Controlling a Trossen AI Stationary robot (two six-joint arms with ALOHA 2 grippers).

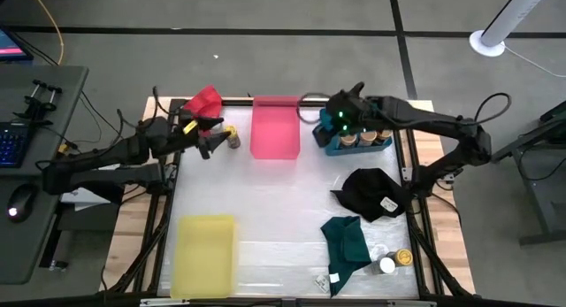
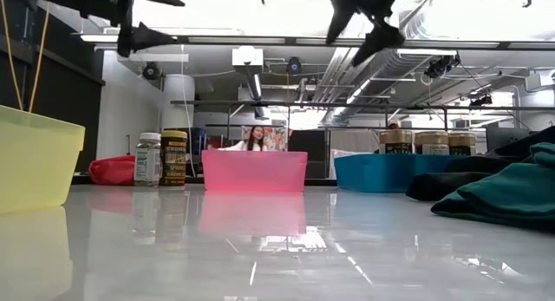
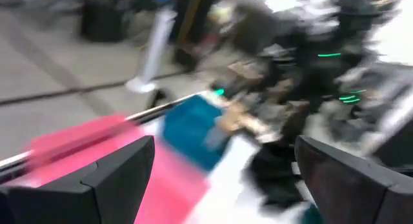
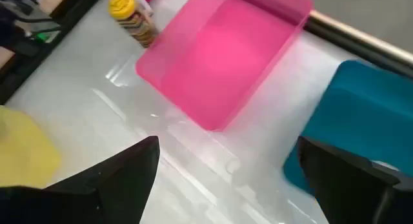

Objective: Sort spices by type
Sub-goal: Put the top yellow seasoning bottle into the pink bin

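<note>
Three tan-lidded spice jars (image 1: pixel 367 137) stand in the teal tray (image 1: pixel 329 149); the low view shows the jars (image 2: pixel 431 141) above the tray's rim. A white-lidded jar (image 2: pixel 149 160) and a yellow-lidded jar (image 2: pixel 174 159) stand on the table left of the pink tray (image 1: pixel 274 127). Another white-lidded jar (image 1: pixel 385 265) and yellow-lidded jar (image 1: pixel 404 257) stand near the table's near right corner. My left gripper (image 1: pixel 212 141) hangs open beside the far-left pair, well above the table (image 2: pixel 130 19). My right gripper (image 1: pixel 332 130) is open above the teal tray's left end (image 2: pixel 364 19).
A yellow tray (image 1: pixel 205 254) sits at the near left. A red cloth (image 1: pixel 205 102) lies at the far left, a black cloth (image 1: pixel 371 192) right of centre, and a teal cloth (image 1: pixel 345 241) near it. The table's middle (image 1: pixel 265 201) is bare. A person shows in the room beyond.
</note>
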